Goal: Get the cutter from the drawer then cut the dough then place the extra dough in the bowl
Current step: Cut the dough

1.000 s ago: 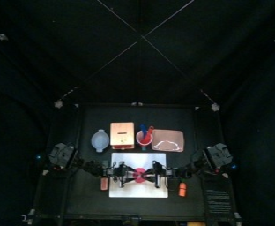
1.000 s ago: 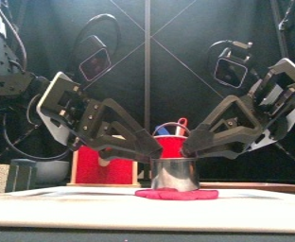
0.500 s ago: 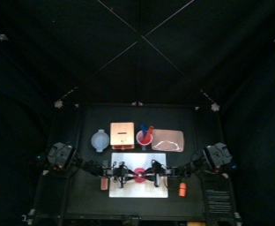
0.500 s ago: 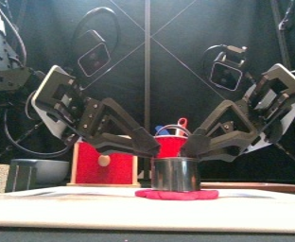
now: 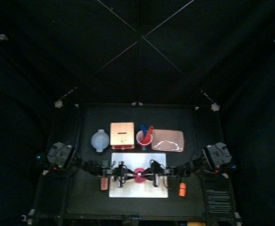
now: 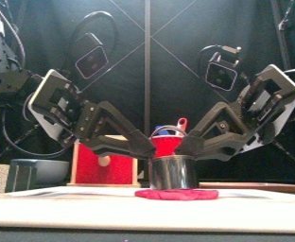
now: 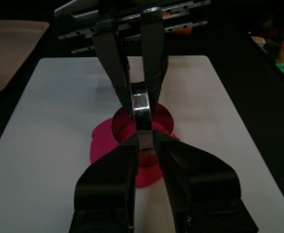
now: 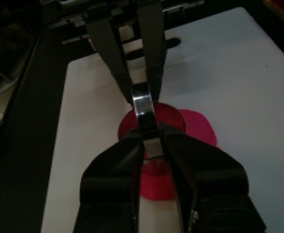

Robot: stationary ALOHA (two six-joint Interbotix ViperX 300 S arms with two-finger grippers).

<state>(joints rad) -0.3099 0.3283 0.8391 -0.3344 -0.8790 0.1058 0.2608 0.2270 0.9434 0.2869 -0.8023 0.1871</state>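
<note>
Since 1 s ago the right arm has dipped slightly; the cutter (image 6: 176,172) has hardly shifted. It stands on the dough (image 6: 176,195), mid board (image 5: 119,181), with the left gripper (image 7: 142,136) and right gripper (image 8: 145,127) pinched narrow on it. Step: cutting. Next, I judge: lift the cutter clear, then carry the trim to the bowl (image 5: 100,139), far left. No legible writing.
</note>
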